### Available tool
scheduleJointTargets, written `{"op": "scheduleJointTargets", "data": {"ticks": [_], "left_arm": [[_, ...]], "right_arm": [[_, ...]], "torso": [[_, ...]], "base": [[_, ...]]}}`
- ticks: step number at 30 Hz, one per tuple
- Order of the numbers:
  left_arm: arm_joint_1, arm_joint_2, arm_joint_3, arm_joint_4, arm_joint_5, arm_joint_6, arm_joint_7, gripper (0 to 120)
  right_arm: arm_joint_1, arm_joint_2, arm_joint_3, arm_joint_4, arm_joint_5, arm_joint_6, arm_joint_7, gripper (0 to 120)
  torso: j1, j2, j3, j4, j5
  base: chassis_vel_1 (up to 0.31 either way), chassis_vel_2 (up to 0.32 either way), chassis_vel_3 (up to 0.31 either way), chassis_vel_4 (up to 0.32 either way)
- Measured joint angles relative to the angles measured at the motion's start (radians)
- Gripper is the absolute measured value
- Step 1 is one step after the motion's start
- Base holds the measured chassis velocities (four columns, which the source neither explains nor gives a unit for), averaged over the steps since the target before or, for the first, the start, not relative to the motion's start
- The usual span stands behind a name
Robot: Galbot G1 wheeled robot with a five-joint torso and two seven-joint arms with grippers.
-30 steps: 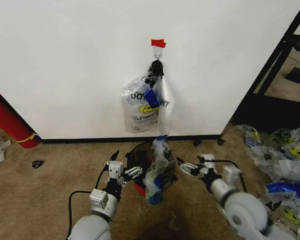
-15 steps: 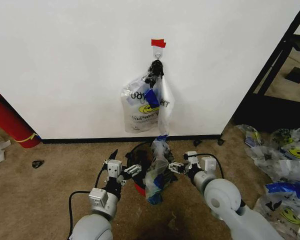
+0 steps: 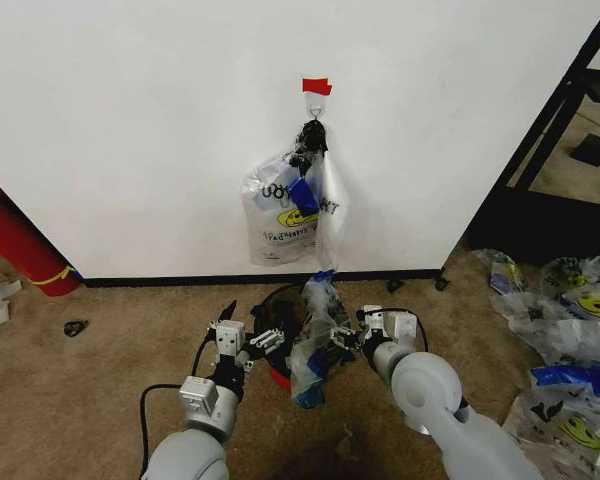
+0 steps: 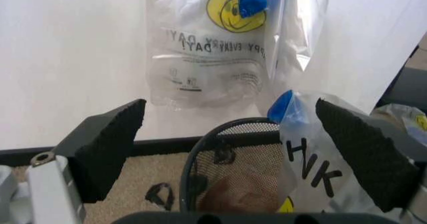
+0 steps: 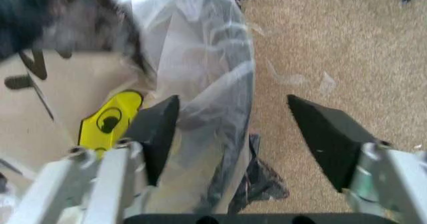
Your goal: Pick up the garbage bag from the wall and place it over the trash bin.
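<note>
Head view: the garbage bag (image 3: 318, 340) drapes over the trash bin (image 3: 278, 345) by the wall's (image 3: 140, 140) baseboard. Left gripper (image 3: 252, 342) open beside the bin. Right gripper (image 3: 346, 337) open at the bag's edge.

Left wrist view: pads spread, bin rim (image 4: 220, 134) between them.

Right wrist view: spread fingers (image 5: 155, 129) straddle the bag's edge; bare carpet (image 5: 320, 43) beyond.

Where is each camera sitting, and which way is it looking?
Head view: on the robot's head, looking forward and down at the wall, the trash bin, both arms.
Left wrist view: on the left arm, facing the wall over the bin's rim; the open left gripper frames it.
Right wrist view: on the right arm, looking down at carpet; the open right gripper straddles the garbage bag.
Shared: all three see that bag.
</note>
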Motion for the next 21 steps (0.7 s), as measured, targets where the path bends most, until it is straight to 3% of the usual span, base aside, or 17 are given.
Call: {"op": "scheduleJointTargets", "data": {"ticks": [3,5,8,11,14,16,21], "left_arm": [[-0.001,-0.004,0.001,0.000,-0.007,0.001,-0.004,100],[-0.001,-0.005,0.001,-0.001,-0.010,0.002,-0.005,100],[-0.001,-0.005,0.001,-0.003,-0.015,0.004,-0.006,100],[-0.001,-0.010,0.002,-0.007,-0.018,0.006,-0.008,100],[0.000,-0.012,0.003,-0.008,-0.019,0.007,-0.009,100],[0.002,-0.014,0.004,-0.010,-0.022,0.009,-0.010,100],[0.001,-0.012,0.005,-0.012,-0.033,0.013,-0.010,100]], "right_arm": [[-0.012,0.005,0.003,-0.001,0.000,0.000,0.004,47],[-0.012,0.006,0.003,-0.005,0.000,0.001,0.004,47],[-0.011,0.007,0.002,-0.012,0.002,0.001,0.004,37],[-0.005,0.009,0.001,-0.019,0.003,0.002,0.007,20],[-0.003,0.008,0.001,-0.019,0.005,0.003,0.008,15],[-0.003,0.006,0.002,-0.017,0.010,0.003,0.011,3],[0.000,0.005,0.003,-0.016,0.018,0.002,0.012,1]], "torso": [[0.000,0.000,0.000,-0.0001,0.0000],[0.000,0.000,0.000,0.0000,0.0000],[0.000,0.000,0.000,-0.0001,0.0000],[0.000,0.000,0.000,0.0000,0.0001],[0.000,0.000,0.000,0.0000,0.0001],[0.000,0.000,0.000,0.0000,0.0001],[0.000,0.000,0.000,0.0001,0.0000]], "base": [[0.000,0.000,0.000,0.000],[0.000,0.000,0.000,0.000],[0.000,0.000,0.000,0.000],[0.000,0.000,0.000,0.000],[0.000,0.000,0.000,0.000],[0.000,0.000,0.000,0.000],[0.000,0.000,0.000,0.000]]}}
